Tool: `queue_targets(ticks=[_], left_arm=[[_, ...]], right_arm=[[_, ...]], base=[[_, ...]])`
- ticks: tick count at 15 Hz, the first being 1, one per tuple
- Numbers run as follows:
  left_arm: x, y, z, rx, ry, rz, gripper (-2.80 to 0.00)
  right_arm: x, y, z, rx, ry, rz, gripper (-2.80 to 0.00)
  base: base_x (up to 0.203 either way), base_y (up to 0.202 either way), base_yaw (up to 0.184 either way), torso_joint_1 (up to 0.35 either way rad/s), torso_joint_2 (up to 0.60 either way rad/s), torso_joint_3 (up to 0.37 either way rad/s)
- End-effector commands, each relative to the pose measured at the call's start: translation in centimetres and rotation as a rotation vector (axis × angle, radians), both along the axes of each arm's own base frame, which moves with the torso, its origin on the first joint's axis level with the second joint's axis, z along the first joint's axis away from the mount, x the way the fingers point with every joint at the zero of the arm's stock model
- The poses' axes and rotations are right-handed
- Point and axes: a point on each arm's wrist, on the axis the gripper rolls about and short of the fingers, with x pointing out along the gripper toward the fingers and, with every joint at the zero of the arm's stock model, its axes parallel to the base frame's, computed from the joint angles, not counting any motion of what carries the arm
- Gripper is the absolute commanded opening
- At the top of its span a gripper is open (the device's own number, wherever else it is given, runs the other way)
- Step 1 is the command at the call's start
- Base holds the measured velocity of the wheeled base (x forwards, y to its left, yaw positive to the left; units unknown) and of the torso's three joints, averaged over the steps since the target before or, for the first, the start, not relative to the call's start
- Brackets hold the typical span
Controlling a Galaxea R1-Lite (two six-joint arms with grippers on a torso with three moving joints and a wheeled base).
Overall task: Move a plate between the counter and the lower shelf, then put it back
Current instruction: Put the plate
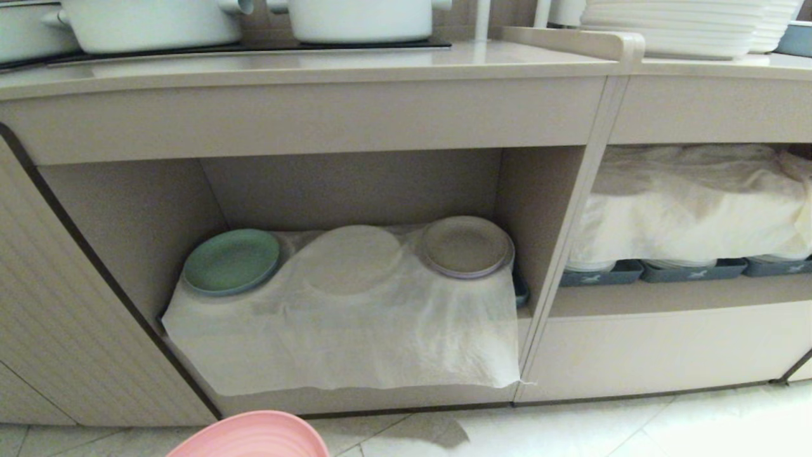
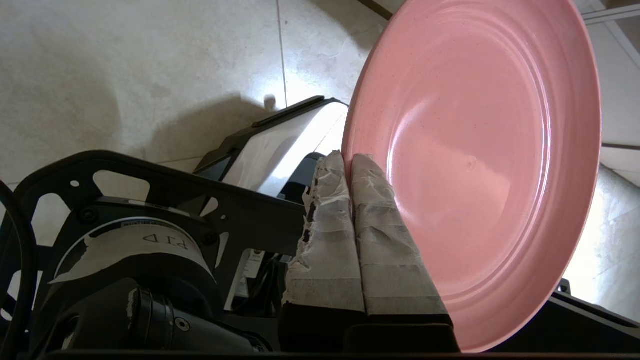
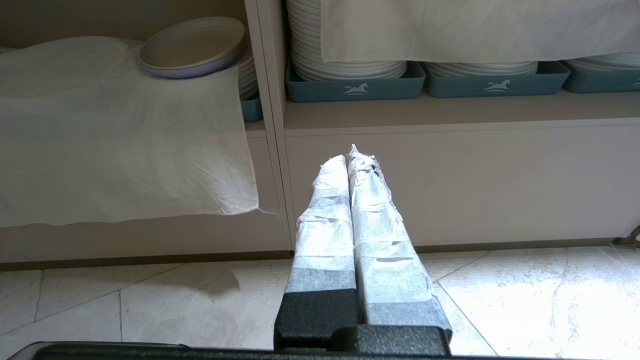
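Observation:
My left gripper point(image 2: 348, 159) is shut on the rim of the pink plate point(image 2: 480, 165), its taped fingers pinching the edge with the plate's face turned toward the camera. In the head view only the plate's far edge point(image 1: 254, 437) shows, low over the floor in front of the cabinet. The lower shelf point(image 1: 342, 330) is the open compartment draped in white cloth, straight ahead. The counter point(image 1: 304, 66) runs above it. My right gripper point(image 3: 350, 157) hangs shut and empty over the floor, in front of the cabinet's divider post.
On the shelf's cloth lie a green plate point(image 1: 231, 261) at the left and a beige-grey plate point(image 1: 466, 246) at the right, with a round bulge under the cloth between them. White pots point(image 1: 361, 19) stand on the counter. Grey trays point(image 1: 691, 270) of white plates fill the right compartment.

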Motion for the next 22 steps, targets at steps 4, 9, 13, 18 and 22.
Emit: queue_targets(ticks=[4, 9, 13, 18, 22], left_arm=[[-0.03, 0.01, -0.06, 0.002, 0.004, -0.001, -2.80], [-0.05, 0.02, -0.11, 0.003, 0.007, 0.000, -2.80], [-0.03, 0.01, -0.12, 0.003, 0.008, -0.002, -2.80], [0.00, -0.01, -0.16, 0.001, 0.014, -0.005, -2.80], [0.01, -0.02, -0.18, 0.000, 0.014, -0.005, -2.80]], right_arm=[[0.01, 0.00, 0.01, 0.000, 0.000, 0.001, -2.80], [0.01, 0.00, 0.02, 0.000, 0.000, 0.001, -2.80], [0.00, 0.00, 0.05, 0.000, -0.002, 0.001, -2.80], [0.00, 0.00, 0.04, -0.002, -0.001, 0.001, -2.80], [0.00, 0.00, 0.05, -0.002, -0.002, 0.001, -2.80]], base=[[0.000, 0.000, 0.000, 0.000, 0.00, 0.000], [0.000, 0.000, 0.000, 0.000, 0.00, 0.000], [0.000, 0.000, 0.000, 0.000, 0.00, 0.000], [0.000, 0.000, 0.000, 0.021, -0.08, -0.059], [0.000, 0.000, 0.000, 0.097, -0.35, -0.282]])
